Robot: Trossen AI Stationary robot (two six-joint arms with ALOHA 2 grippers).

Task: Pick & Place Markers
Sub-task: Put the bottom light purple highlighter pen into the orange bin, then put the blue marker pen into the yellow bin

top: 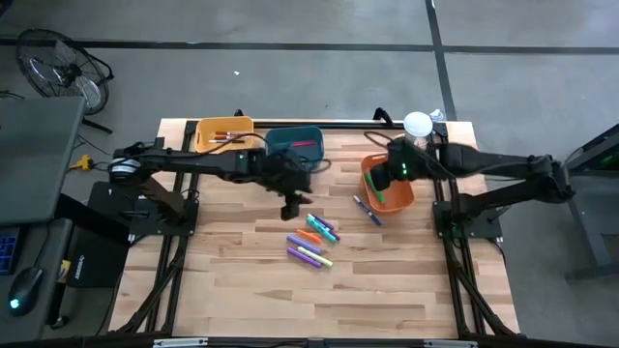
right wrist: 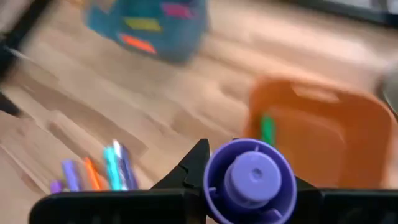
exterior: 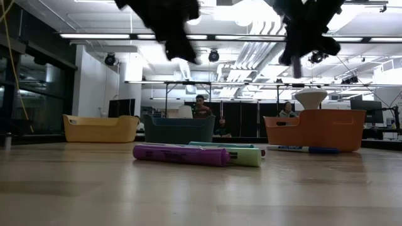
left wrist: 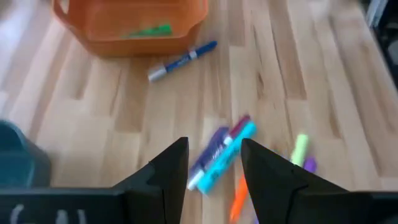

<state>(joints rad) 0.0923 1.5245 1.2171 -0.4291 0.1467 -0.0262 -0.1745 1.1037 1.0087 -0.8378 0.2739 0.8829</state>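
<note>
Purple marker (right wrist: 252, 177), round cap end-on

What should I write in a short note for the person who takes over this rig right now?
Left gripper: open, empty, above the loose markers at table centre.
Right gripper: shut on a purple marker, over the orange bin.
Done: a green marker lies in the orange bin; some markers lie in the teal bin and yellow bin.
Left: the centre markers and a blue marker beside the orange bin.
</note>
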